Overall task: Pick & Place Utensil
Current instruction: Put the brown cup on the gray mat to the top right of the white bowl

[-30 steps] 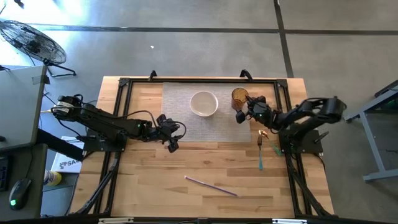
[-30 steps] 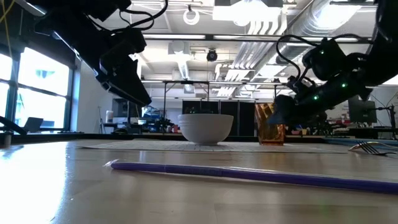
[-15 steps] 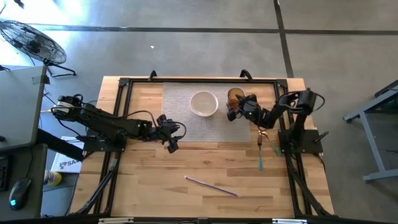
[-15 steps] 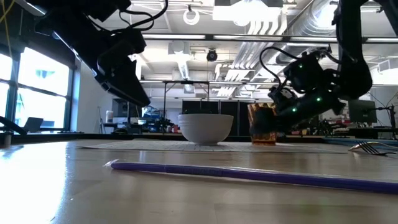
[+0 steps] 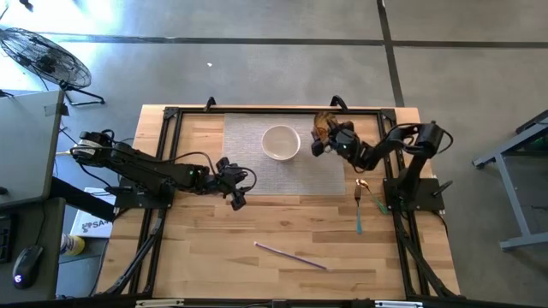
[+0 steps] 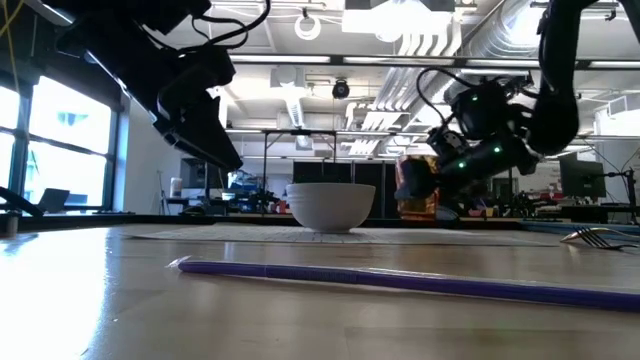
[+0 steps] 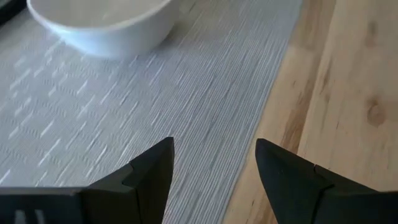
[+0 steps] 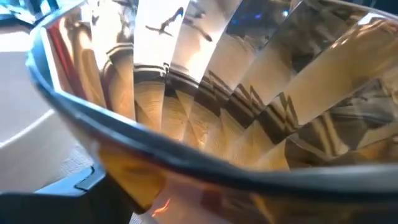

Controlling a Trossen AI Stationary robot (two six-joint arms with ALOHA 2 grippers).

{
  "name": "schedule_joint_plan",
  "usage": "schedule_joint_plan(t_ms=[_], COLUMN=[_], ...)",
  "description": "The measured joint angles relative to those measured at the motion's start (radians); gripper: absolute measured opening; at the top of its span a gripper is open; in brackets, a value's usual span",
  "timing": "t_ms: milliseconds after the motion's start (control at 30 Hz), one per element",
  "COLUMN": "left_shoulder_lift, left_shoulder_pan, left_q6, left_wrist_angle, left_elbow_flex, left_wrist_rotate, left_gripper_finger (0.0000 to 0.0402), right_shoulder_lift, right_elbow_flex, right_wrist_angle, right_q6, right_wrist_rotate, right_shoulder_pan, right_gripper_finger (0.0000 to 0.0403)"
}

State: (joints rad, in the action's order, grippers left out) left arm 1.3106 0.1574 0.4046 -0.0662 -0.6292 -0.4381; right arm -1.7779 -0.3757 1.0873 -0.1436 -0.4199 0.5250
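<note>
While one cup (image 5: pixel 324 125) lifts, one bowl (image 5: pixel 280 142)

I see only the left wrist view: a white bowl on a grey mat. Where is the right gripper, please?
Observer: At the far side of the table, just right of the bowl. The right gripper is shut on an amber glass.
Operator: Does the glass stand on the mat?
Observer: No. In the low view it hangs tilted, seemingly just above the mat.
Operator: Where are the utensils?
Observer: A fork lies on bare wood at the right.
</note>
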Motion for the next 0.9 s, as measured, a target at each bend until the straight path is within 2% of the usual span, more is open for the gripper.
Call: schedule_joint_plan(t_ms=[200,567,700,900], left_shoulder_lift=[0.0,0.0,0.0,0.0], left_shoulder_pan=[0.0,0.0,-0.007,-0.046], left_q6=[-0.042,-0.062,-0.121,-0.189], left_wrist_angle=[0.034,0.034,0.073,0.085], left_elbow_flex=[-0.02,-0.038,-0.038,-0.053], left_wrist_rotate=[-0.001,-0.001,-0.017,-0.01], left_gripper_finger=[0.022,0.022,0.022,0.022], right_shoulder_lift=[0.0,0.001,-0.009,-0.025], right_elbow_flex=[-0.139,-0.138,-0.138,-0.138], right_wrist_angle=[-0.231,-0.23,-0.214,-0.192], right_q6=[0.066,0.013,0.028,0.065], right_wrist_rotate=[-0.015,0.021,0.101,0.104], right_shoulder_pan=[0.07,0.179,0.194,0.197], right_gripper_finger=[0.0366,0.0365,0.0366,0.0366])
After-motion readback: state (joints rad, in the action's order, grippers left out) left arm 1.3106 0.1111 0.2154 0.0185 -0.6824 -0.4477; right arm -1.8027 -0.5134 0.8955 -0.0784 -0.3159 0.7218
